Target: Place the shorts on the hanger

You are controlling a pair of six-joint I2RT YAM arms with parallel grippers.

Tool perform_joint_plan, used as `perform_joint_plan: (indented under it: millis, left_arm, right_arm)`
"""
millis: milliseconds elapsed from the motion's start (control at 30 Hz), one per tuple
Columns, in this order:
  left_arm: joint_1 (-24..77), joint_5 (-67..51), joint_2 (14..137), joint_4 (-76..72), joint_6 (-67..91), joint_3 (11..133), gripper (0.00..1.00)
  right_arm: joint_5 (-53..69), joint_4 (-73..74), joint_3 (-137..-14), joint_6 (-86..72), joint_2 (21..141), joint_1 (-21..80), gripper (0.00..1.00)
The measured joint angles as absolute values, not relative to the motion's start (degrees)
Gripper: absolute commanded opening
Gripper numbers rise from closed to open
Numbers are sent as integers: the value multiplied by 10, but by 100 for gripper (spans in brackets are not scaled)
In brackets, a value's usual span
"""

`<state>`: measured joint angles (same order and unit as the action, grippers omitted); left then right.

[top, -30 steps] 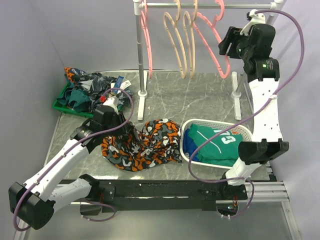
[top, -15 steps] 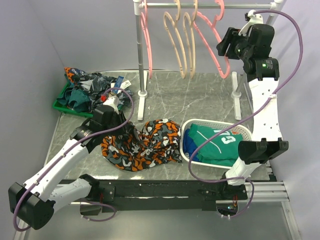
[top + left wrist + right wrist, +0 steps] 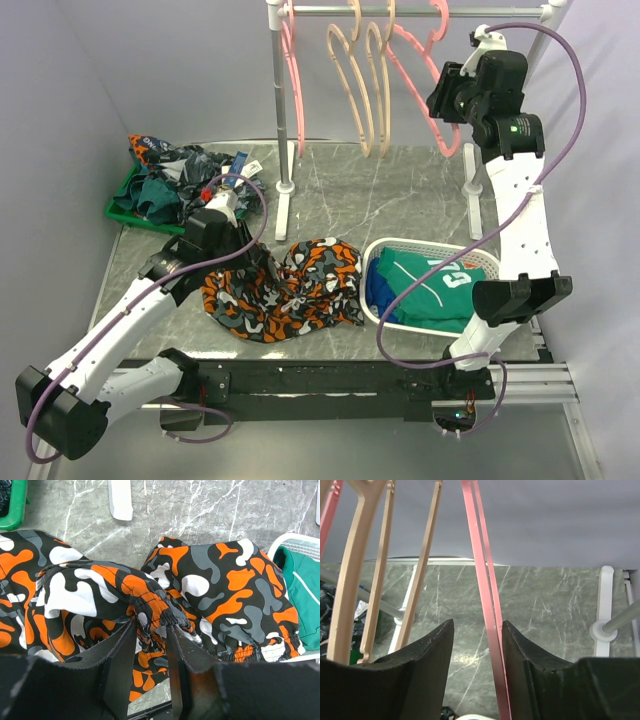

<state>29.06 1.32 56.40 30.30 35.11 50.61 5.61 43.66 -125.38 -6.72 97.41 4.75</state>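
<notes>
Currently the left gripper (image 3: 150,630) is clamped on the shorts (image 3: 290,290). Its wrist view shows both fingers (image 3: 118,665) pinching a bunched fold of the elastic waistband, with fabric squeezed in the gap. The shorts lie crumpled on the marble-pattern table (image 3: 400,190), centre front, their right edge up against the white basket (image 3: 480,262) that holds the green jersey (image 3: 435,285). The right gripper (image 3: 477,624) is up by the rail (image 3: 420,10), jaws apart and straddling one sloping arm of the pink hanger (image 3: 487,605). In its wrist view the bar sits against the right-hand finger with a clear gap to the other finger, so it is not clamped. The pink hanger hangs from the rail, rightmost in the row, above the back right of the table and well apart from the shorts. Beige hangers (image 3: 360,80) hang beside it toward the middle, and a second pink one (image 3: 292,80) hangs by the left upright. A green bin (image 3: 122,203) of dark clothes sits at the back left of the table. No part of the shorts is on the hanger yet.
</notes>
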Motion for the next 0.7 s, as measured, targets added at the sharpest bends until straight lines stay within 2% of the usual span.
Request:
perform_joint_plan:
  millis: [67,100,167,200,267,333,700]
  left_arm:
    - [291,13,564,303,351,506,36]
    - [291,13,564,303,351,506,36]
    - [291,13,563,305,350,506,36]
    - [291,13,562,306,349,506,36]
    - [291,13,561,308,349,507,36]
    - [291,13,560,309,348,508,37]
    - [291,13,555,309,345,508,37]
  right_arm:
    - [48,442,-1261,-64,979,50,45]
    - [42,446,-1265,-64,982,52,38]
    - [33,450,-1270,-61,986,55,32]
    - [27,452,-1272,-61,988,57,19]
    - [21,455,-1272,-59,990,60,7]
    - [18,456,-1273,-59,992,63,1]
    - [-12,470,-1294,-58,998,69,0]
